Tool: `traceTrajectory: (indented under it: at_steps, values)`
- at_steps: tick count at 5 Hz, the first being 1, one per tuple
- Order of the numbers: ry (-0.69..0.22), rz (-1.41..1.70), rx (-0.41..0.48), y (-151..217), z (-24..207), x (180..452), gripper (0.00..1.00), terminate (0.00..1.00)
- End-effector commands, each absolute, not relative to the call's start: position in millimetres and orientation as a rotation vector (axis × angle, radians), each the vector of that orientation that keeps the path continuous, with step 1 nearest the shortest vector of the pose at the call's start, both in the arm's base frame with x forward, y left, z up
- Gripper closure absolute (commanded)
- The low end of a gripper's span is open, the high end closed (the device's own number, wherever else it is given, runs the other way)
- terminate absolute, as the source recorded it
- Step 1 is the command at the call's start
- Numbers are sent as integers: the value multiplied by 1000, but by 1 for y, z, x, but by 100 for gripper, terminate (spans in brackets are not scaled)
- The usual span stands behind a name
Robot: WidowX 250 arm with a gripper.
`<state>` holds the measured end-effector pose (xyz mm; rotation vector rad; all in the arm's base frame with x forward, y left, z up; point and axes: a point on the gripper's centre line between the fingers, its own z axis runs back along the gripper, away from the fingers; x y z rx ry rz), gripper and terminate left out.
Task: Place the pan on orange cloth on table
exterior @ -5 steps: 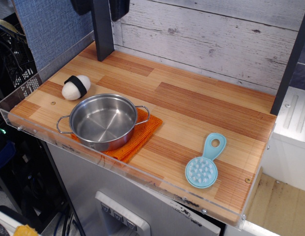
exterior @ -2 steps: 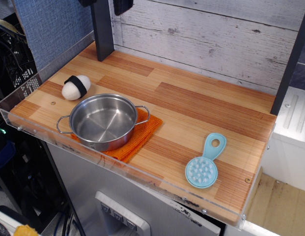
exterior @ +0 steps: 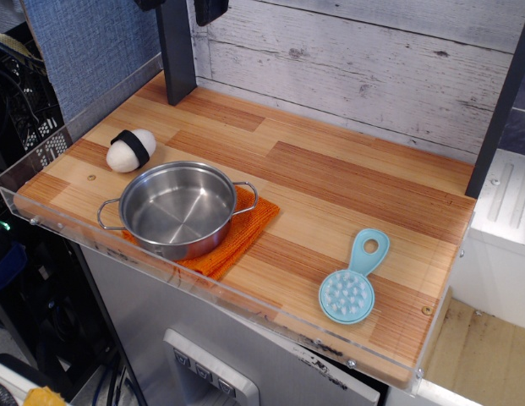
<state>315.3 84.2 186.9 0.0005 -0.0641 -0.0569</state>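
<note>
The pan (exterior: 177, 208), a shiny steel pot with two wire loop handles, sits upright and empty on the orange cloth (exterior: 243, 230) near the front left edge of the table (exterior: 347, 194). It covers most of the cloth, which shows only at its right and front. Of my gripper (exterior: 176, 5), only two dark fingertips (exterior: 210, 8) show at the top edge of the frame. They stand apart, high above the table and well behind the pan, holding nothing.
A white ball with a black band (exterior: 131, 150) lies just behind the pan to its left. A light-blue round brush (exterior: 352, 283) lies at the front right. A dark upright post (exterior: 177, 51) stands at the back left. A clear acrylic rim (exterior: 245, 298) runs along the table edges.
The gripper has risen further, so less of its fingers shows at the top edge. The pan, cloth and other things have not moved.
</note>
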Motion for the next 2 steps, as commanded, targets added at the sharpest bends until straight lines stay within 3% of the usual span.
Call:
traceTrajectory:
  at_steps: [1, 2]
  values:
    - [-116, -54, 19, 83, 208, 307, 0, 0]
    - [-116, -54, 19, 83, 208, 307, 0, 100]
